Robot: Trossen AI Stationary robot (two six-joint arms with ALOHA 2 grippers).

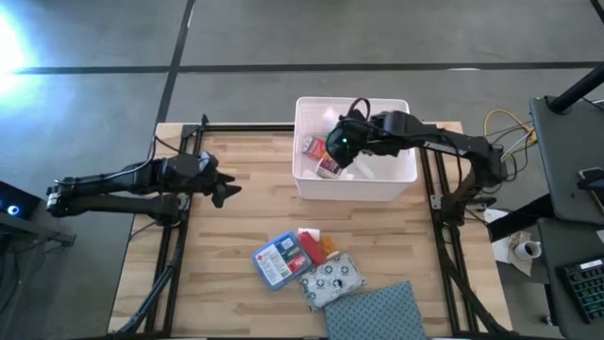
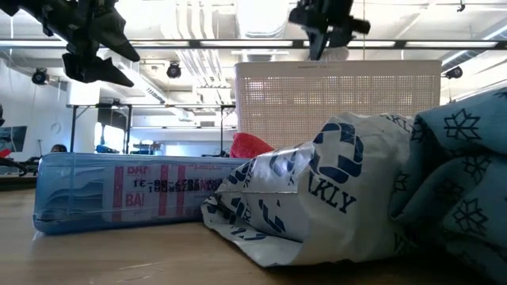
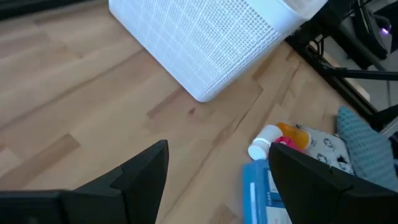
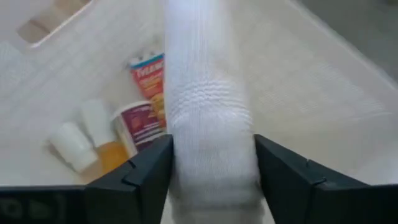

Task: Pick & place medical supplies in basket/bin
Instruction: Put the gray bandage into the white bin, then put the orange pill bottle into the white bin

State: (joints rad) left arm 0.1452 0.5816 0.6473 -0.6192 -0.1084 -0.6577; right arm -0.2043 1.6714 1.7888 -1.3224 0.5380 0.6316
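Note:
My right gripper hangs over the white ribbed bin, shut on a white gauze roll. Inside the bin lie red-labelled packs and small white and orange bottles. On the near table lie a blue-and-red flat packet, red and orange packs and a white patterned pouch. My left gripper is open above the bare table, left of the bin. A white-capped bottle lies by the packet. My right gripper pinches the white gauze roll between its two fingers, which press on opposite sides of the roll's upper part. The fingers come from above, pointing down. The roll is lifted clear and reaches down past the fingertips over the bin.
A blue-grey dotted cloth lies at the table's near edge beside the pouch. Black frame rails run along both table sides. Bare wood shows between my left gripper and the supplies. Cables and equipment stand off the table's right side.

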